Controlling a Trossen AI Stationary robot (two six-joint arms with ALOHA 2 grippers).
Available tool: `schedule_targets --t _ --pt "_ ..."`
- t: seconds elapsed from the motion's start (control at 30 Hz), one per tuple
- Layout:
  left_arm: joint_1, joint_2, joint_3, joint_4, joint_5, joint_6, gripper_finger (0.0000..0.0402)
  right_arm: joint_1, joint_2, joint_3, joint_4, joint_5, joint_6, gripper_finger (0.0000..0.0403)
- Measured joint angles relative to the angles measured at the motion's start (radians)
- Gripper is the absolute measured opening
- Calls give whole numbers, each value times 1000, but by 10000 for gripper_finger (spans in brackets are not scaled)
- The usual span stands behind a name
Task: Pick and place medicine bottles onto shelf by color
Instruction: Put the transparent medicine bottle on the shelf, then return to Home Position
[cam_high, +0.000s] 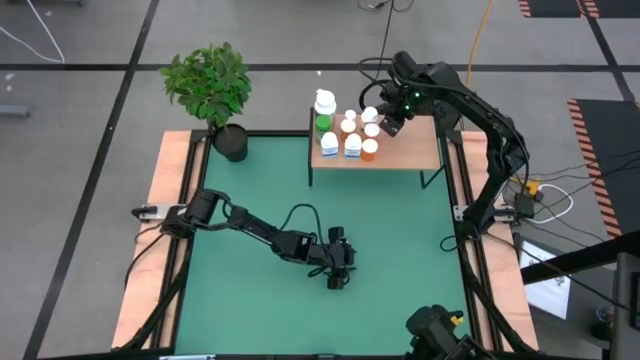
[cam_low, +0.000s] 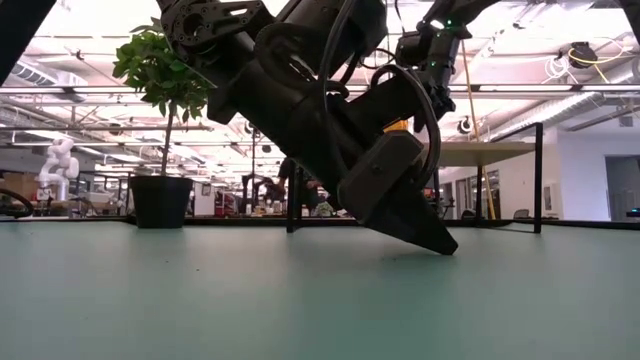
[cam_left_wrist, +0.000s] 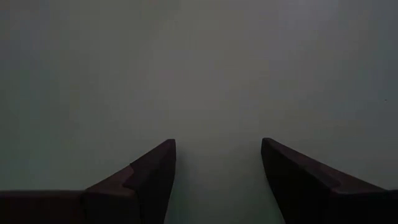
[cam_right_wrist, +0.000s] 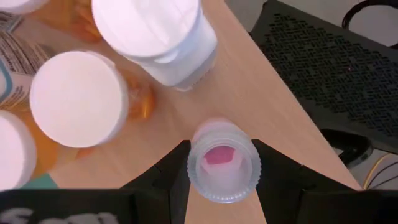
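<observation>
The shelf (cam_high: 410, 152) stands at the far edge of the green mat and carries several medicine bottles: a tall white one, a green-capped one, orange ones with white caps (cam_high: 370, 150) and blue-labelled ones (cam_high: 353, 147). My right gripper (cam_high: 391, 127) is over the shelf's middle, shut on a small clear bottle with pink inside (cam_right_wrist: 224, 165). My left gripper (cam_high: 338, 275) is open and empty, low over the mat's near middle, slanting down; it also shows in the left wrist view (cam_left_wrist: 217, 162). My right gripper pinches the small clear bottle between its two fingers (cam_right_wrist: 174, 171), on opposite sides of its round wall (cam_right_wrist: 194, 169). The fingers come from above, pointing down. The bottle is upright over the shelf board; whether its base rests on the board I cannot tell.
A white-capped orange bottle (cam_right_wrist: 78, 99) and a large white bottle (cam_right_wrist: 155, 34) stand close beside the held one. A potted plant (cam_high: 210, 85) stands at the mat's far left corner. Bare shelf board (cam_right_wrist: 249, 93) lies toward the shelf's right end.
</observation>
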Motion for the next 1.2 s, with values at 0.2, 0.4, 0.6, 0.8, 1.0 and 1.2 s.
schedule_targets --t 0.2,0.4,0.6,0.8,1.0,1.2 --pt "0 0 0 -2 0 1 239 20 -1 -13 -16 1 -6 141" --pt "1 1 0 3 0 24 239 60 -3 -33 -3 2 -27 141" --pt "1 1 0 3 0 25 239 79 -3 -34 -15 2 -36 157" --pt "2 1 -1 4 0 29 239 80 2 -39 -42 6 -53 203" --pt "5 -8 -1 -4 0 28 239 92 -43 -39 -47 58 -62 228" --pt "8 -50 -23 -29 -21 33 239 113 -159 -38 -67 59 -57 230"
